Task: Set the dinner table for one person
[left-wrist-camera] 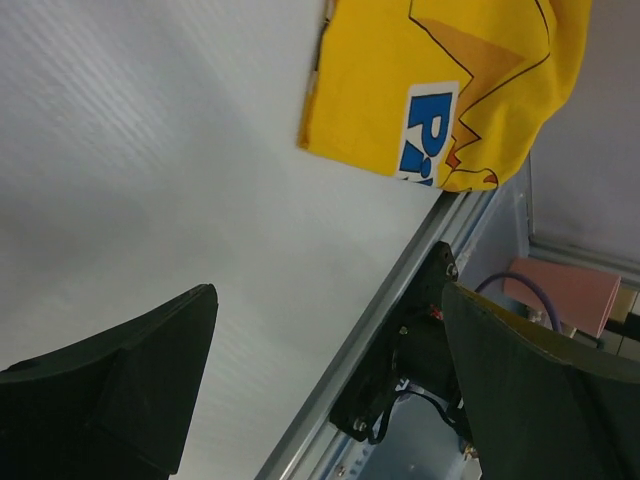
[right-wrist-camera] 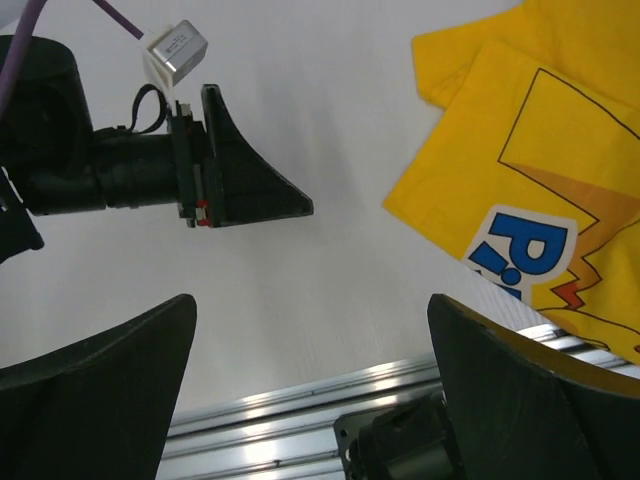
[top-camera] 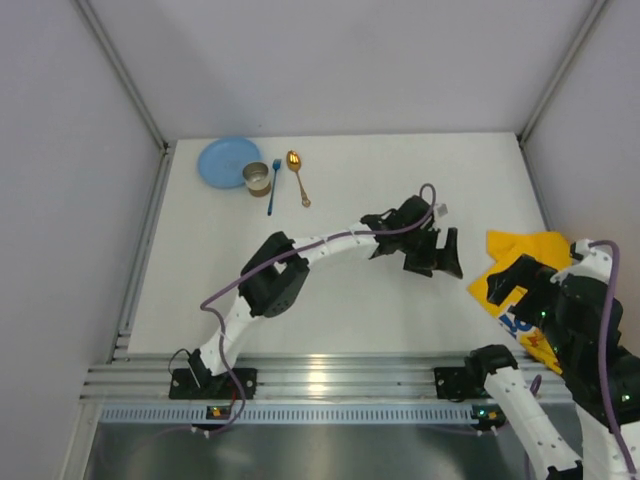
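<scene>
The dinner table [top-camera: 400,180] is a big white top. At its far left lie a blue plate [top-camera: 226,161], a small tin cup [top-camera: 257,178], a blue-handled utensil [top-camera: 273,187] and a gold spoon [top-camera: 298,177]. A crumpled yellow printed T-shirt [top-camera: 528,257] lies at the right edge, partly under my right arm. My left gripper [top-camera: 437,258] hovers open mid-table, just left of the T-shirt [left-wrist-camera: 440,80], nothing between its fingers [left-wrist-camera: 140,380]. My right gripper [right-wrist-camera: 310,300] is open above the bare table near the front rail, with the T-shirt [right-wrist-camera: 530,170] to its right.
A ribbed aluminium rail [top-camera: 330,385] runs along the near edge and another down the left side [top-camera: 145,250]. Grey walls enclose the table on three sides. In the right wrist view the left gripper [right-wrist-camera: 250,195] sits close ahead.
</scene>
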